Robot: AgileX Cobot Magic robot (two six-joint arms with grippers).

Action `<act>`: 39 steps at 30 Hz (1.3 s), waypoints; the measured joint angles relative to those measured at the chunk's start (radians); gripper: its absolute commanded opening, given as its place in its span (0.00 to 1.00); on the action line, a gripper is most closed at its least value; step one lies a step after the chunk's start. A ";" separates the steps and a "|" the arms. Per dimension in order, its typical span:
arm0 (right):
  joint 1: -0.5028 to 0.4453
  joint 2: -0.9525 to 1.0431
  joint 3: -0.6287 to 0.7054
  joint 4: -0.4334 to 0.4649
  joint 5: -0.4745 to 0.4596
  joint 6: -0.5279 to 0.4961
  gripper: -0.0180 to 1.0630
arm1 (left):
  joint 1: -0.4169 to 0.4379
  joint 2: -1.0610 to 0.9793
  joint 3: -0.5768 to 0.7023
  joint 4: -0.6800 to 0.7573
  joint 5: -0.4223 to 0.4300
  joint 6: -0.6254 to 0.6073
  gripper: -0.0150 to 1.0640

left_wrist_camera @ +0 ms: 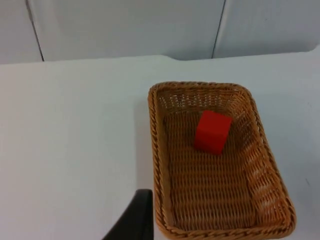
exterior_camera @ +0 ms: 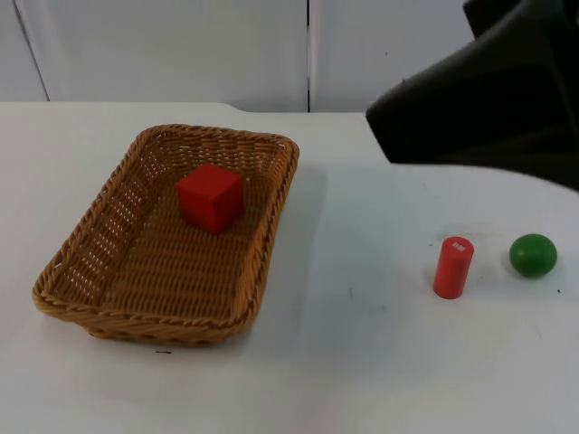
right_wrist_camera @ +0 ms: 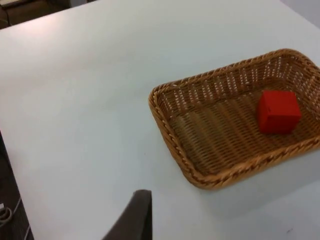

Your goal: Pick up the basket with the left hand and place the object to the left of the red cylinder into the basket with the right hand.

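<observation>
**A:** On the white desk point(exterior_camera: 362, 362), where does everything sit?

**B:** The wicker basket point(exterior_camera: 136, 271) rests flat toward the left side, with the red cube point(exterior_camera: 211, 197) already inside it near the far end. Well apart to the right stands the red cylinder point(exterior_camera: 452, 267), upright, and the green ball point(exterior_camera: 533, 254) lies just beside it on its right.

**A:** How would the basket handle?

**B:** I judge it light and fairly stiff, with a rough weave that should not slip. The braided rim on a long side looks like the best hold; a hold near the middle of that side would keep it level so the cube does not slide.

**A:** And the cube?

**B:** Rigid, with flat faces, easy to pinch across two opposite sides.

**A:** Where are the arms?

**B:** The right arm point(exterior_camera: 488, 90) looms dark in the upper right corner of the top view, above the desk. The left gripper point(left_wrist_camera: 137, 217) is high above the desk, well away from the basket. Whether either set of jaws is wide or narrow, I cannot tell.

**A:** Anything in the way?

**B:** Nothing crowds the basket; the cylinder and ball are far enough off.
</observation>
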 measured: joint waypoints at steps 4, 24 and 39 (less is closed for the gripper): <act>0.000 0.000 0.041 0.000 -0.015 0.000 0.89 | 0.000 -0.078 0.002 0.034 0.044 -0.009 0.96; 0.000 -0.200 0.137 -0.016 -0.048 0.019 0.89 | 0.000 -0.376 0.006 0.306 0.233 -0.265 0.96; 0.000 -0.425 0.141 -0.049 0.149 0.030 0.89 | 0.000 -0.436 0.108 0.328 0.315 -0.295 0.96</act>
